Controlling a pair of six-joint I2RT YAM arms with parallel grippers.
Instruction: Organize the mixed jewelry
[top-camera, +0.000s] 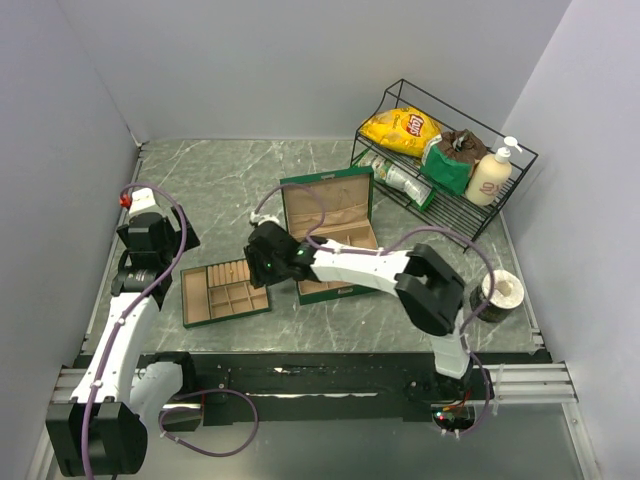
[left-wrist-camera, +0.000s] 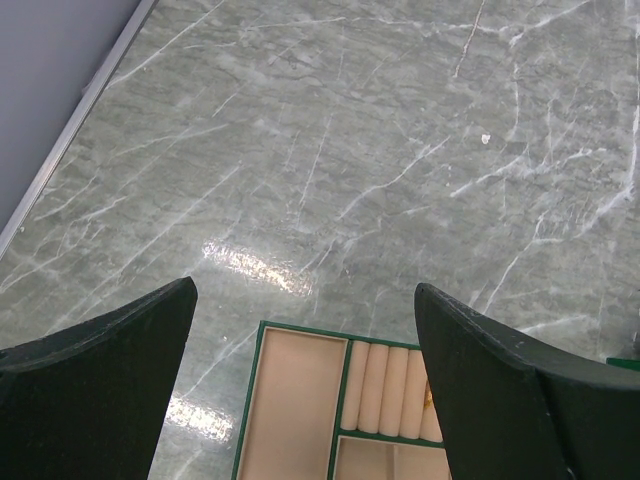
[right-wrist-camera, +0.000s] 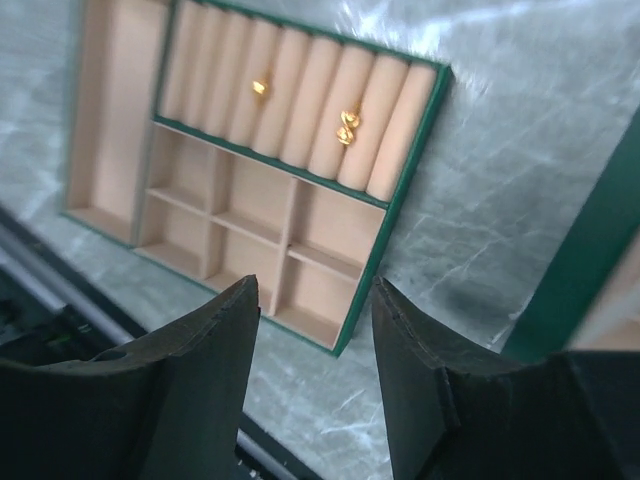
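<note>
A: How wide is the right pincer (right-wrist-camera: 315, 285)?
B: Partly open. Its black, curved fingers (right-wrist-camera: 200, 350) stand apart with nothing between them, and it hangs above the edge of the tray (right-wrist-camera: 335, 225), touching nothing that I can see
A: And the left pincer (left-wrist-camera: 305, 290)?
B: Wide, holding nothing, over the glossy grey-green tabletop (left-wrist-camera: 380, 130) with its white veins. The tray's end shows between its fingers
A: Where's the jewelry (right-wrist-camera: 347, 127)?
B: Two tiny, shiny gold-coloured pieces sit on the padded tan rolls at one end of the flat, green-rimmed tray. One looks knotted and the other is a bright speck. The square compartments beside the rolls are smooth and tan. The green box (top-camera: 327, 205) lies open just beside the tray
</note>
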